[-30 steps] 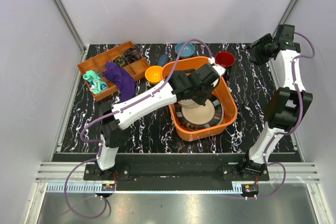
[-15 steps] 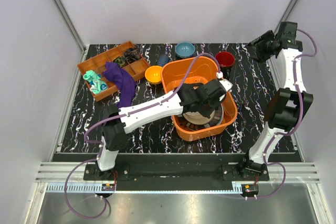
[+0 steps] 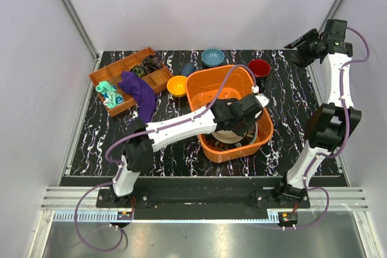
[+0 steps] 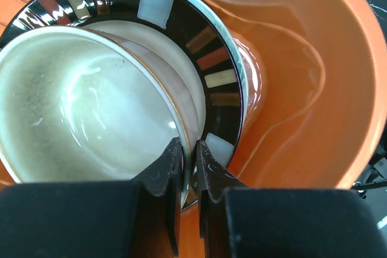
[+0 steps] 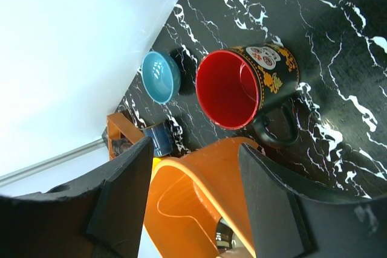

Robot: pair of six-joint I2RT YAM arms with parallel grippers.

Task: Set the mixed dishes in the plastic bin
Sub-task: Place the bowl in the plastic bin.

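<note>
Only the left wrist view shows the left jaws pinched narrow on the rim of the beige bowl [image 4: 91, 107], over the dark striped-rim plate [image 4: 211, 58] inside the plastic bin [image 4: 302, 89]. Only the right wrist view shows the skull-and-flower print on the red mug [image 5: 233, 89], which stands on the tabletop [image 5: 338, 58] beyond the wide, empty right jaws.

Orange bin [image 4: 302, 89] holding striped-rim plate [image 4: 213, 58] and beige bowl [image 4: 91, 110], red mug [image 5: 233, 89] and blue bowl [image 5: 160, 77] outside
</note>
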